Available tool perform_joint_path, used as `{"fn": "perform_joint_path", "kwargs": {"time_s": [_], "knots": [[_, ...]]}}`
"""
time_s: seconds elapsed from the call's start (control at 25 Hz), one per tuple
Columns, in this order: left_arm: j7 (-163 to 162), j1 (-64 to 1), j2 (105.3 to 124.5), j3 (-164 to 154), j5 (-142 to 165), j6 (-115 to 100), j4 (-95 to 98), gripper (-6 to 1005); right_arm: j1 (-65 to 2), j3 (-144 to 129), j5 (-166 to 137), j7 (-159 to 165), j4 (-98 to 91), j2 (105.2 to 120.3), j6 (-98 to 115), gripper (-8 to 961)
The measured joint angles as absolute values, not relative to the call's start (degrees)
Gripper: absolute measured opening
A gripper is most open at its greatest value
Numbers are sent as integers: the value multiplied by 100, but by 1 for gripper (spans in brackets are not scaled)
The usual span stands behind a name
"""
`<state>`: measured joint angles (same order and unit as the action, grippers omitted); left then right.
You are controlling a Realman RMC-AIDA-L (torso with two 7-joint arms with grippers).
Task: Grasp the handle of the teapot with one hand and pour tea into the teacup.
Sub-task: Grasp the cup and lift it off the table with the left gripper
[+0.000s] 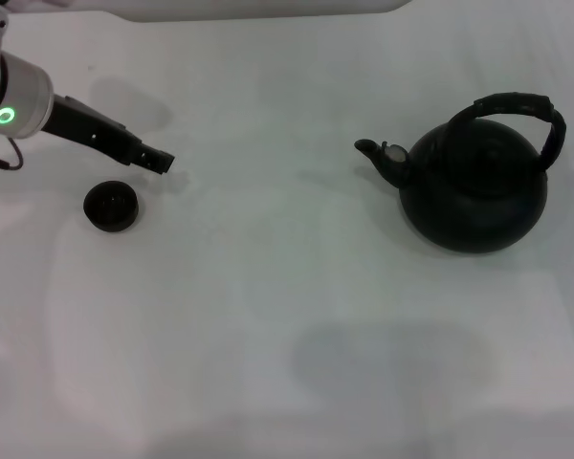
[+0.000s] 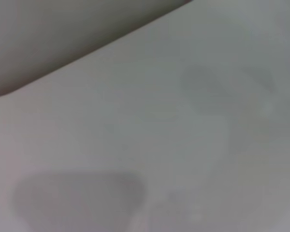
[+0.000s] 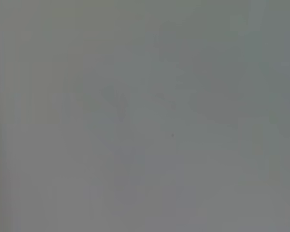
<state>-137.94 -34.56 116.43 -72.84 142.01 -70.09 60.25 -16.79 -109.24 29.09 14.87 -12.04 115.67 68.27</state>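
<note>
The robot's left arm reaches in from the upper left of the head view, its silver wrist section carrying a glowing green ring, then narrowing into a black gripper that slants down toward the middle of the desk [image 1: 268, 316]. The left hand [image 1: 159, 160] hangs just above and beside the teacup [image 1: 110, 206] without touching it (whether its fingers are open or closed cannot be told). The right hand is not in view. The teacup, small, black and low, sits on the left side of the desk. Well apart on the right stands the teapot [image 1: 474, 191], upright, round and matte black, its spout pointing left toward the teacup, the handle [image 1: 517, 103] arching over its top. The desk is plain white, with faint shadows; both wrist views show only blurred pale surface.
</note>
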Motion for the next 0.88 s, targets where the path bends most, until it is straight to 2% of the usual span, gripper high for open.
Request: {"fn": "perform_joint_path", "kwargs": {"time_s": [0.48,0.88], "knots": [[-13885,-3490,11682,-7319,14640,-7236,5927,880,-1687,-10924,2909,1506,-1212,11573,6829,865],[-13893,-3505,11816,-7336,15020,-7382,5911,866,-1686,-10924,2909,1511,-1204,11576,6830,863]]}}
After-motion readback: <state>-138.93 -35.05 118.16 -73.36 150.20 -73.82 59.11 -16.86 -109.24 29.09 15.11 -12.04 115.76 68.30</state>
